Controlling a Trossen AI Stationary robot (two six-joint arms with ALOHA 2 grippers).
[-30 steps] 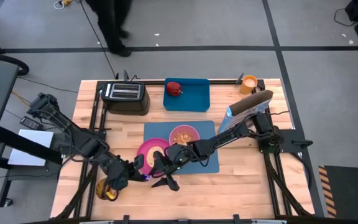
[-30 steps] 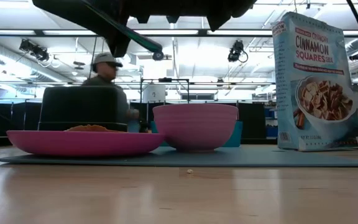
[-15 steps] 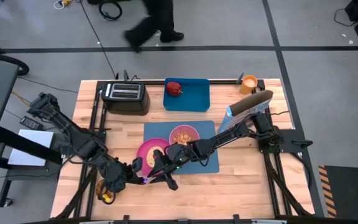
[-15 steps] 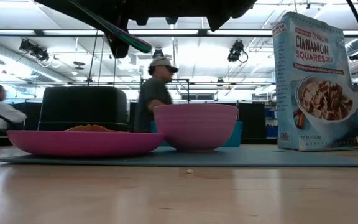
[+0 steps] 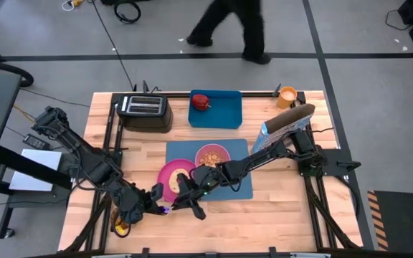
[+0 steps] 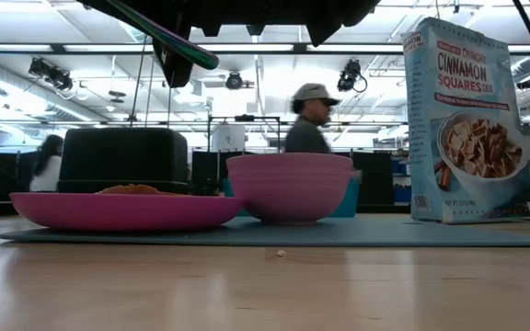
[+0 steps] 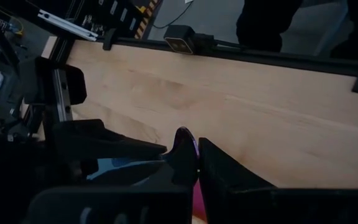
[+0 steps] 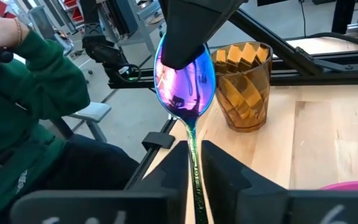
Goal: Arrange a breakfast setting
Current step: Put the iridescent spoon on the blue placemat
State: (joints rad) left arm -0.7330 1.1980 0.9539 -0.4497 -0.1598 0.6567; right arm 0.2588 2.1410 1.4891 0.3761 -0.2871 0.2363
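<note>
Right wrist view shows the spoon (image 8: pixel 186 87) upright, its bowl pinched by the left gripper (image 8: pixel 191 34), its handle between the right gripper (image 8: pixel 194 163) fingers, now narrowed onto it from wide apart, above the table's front edge by the plate (image 5: pixel 172 175).

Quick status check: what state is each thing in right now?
spoon: in the air, bowl end gripped by left end effector
right end effector: at the spoon's handle
toast: on pink plate
pink bowl: upright on mat
apple: in blue tray
cereal box: upright
</note>
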